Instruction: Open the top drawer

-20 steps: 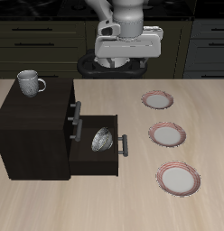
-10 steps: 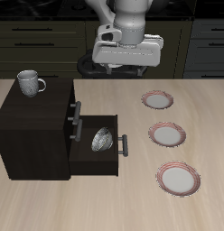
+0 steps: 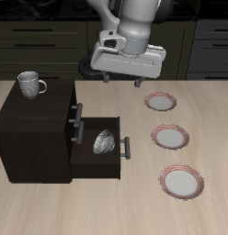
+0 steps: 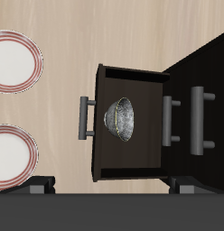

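bowl (image 4: 121, 118) in open lower drawer (image 4: 132, 158); top drawer (image 4: 202, 117) closed

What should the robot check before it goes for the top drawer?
1. Is the claw open? Ok, its fingers are spread wide.
2. Is the claw empty? Ok.
3. Is the top drawer shut, with its handle free to grab? Ok.
4. Is the claw at the handle? Not ok, it hangs high and away from the cabinet.
5. Will the open lower drawer with the bowl get in the way? Cannot tell.
6. Is the mug back from the cabinet's front? Ok.
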You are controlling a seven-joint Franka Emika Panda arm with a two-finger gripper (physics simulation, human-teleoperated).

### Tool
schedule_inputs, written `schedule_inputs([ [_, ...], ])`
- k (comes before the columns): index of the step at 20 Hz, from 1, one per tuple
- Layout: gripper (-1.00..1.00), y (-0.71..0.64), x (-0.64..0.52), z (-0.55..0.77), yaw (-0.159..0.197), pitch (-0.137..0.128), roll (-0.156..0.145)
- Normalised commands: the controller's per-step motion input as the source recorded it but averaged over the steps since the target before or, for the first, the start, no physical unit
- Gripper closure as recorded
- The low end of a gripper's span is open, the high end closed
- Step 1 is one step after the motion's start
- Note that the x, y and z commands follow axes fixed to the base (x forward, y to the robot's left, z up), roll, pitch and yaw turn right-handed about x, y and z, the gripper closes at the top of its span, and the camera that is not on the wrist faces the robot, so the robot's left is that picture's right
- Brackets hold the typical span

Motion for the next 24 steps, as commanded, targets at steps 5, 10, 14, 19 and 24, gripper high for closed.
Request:
schedule_inputs([
  [5, -1.0, -0.06, 0.18, -0.16, 0.063, -0.022, -0.18],
  [10, -1.0, 0.13, 0.03, -0.09, 0.08, -0.02, -0.124],
  [14, -1.0, 0.17, -0.01, -0.05, 0.056, 0.001, -0.113],
  [19, -1.0, 0.03, -0.01, 0.05, 0.067, -0.044, -0.141],
  [24, -1.0, -0.03, -0.02, 0.07, 0.037, -0.011, -0.073],
])
